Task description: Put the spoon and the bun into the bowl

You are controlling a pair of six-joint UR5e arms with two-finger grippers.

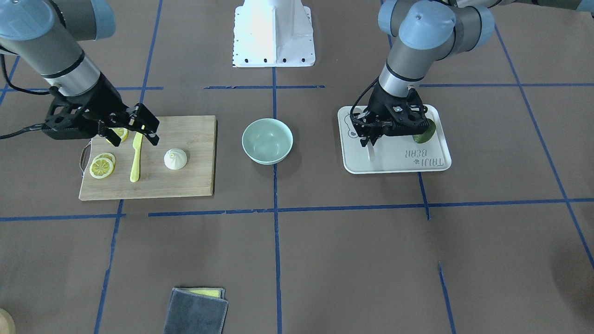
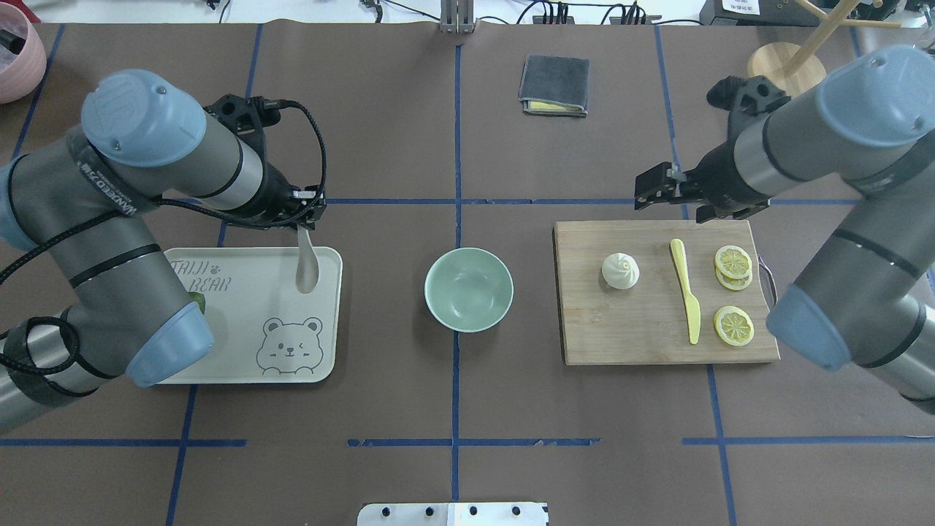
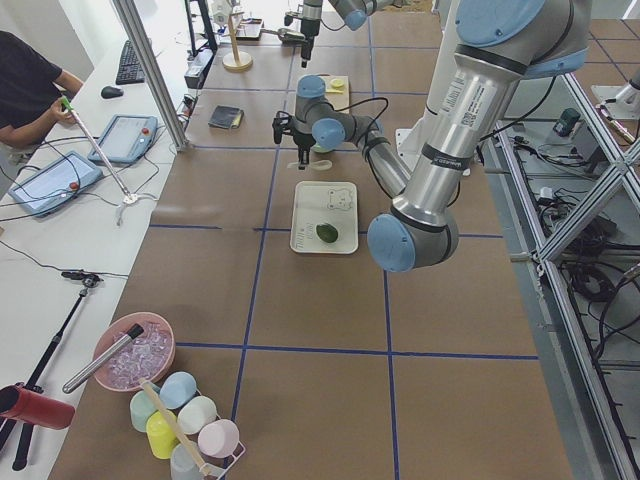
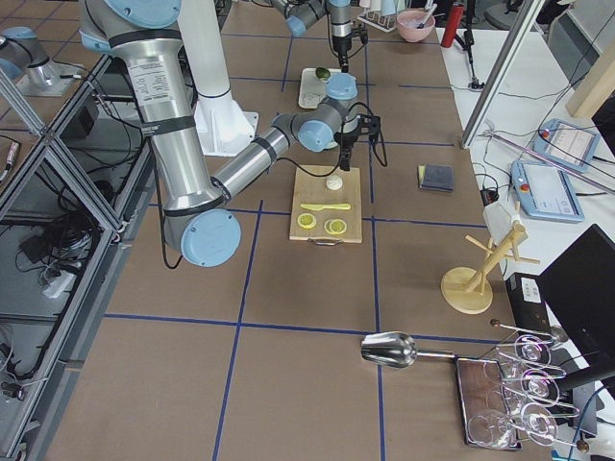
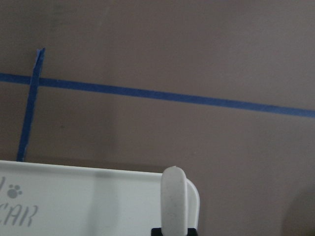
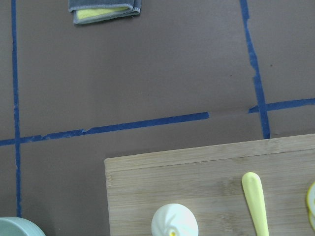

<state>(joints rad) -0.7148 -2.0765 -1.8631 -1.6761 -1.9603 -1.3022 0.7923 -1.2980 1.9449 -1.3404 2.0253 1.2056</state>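
My left gripper (image 2: 303, 220) is shut on the handle of the off-white spoon (image 2: 306, 264), which hangs over the far right corner of the white bear tray (image 2: 241, 351). The spoon also shows in the front view (image 1: 370, 151) and in the left wrist view (image 5: 175, 196). The mint-green bowl (image 2: 468, 288) stands empty at the table's middle. The white bun (image 2: 620, 270) sits on the wooden cutting board (image 2: 643, 343), and shows in the right wrist view (image 6: 174, 222). My right gripper (image 2: 676, 199) is open and empty, above the board's far edge, apart from the bun.
A yellow plastic knife (image 2: 687, 292) and lemon slices (image 2: 733, 261) lie on the board to the right of the bun. A green fruit (image 1: 426, 132) lies on the tray under my left arm. A folded grey cloth (image 2: 554, 85) lies at the table's far side.
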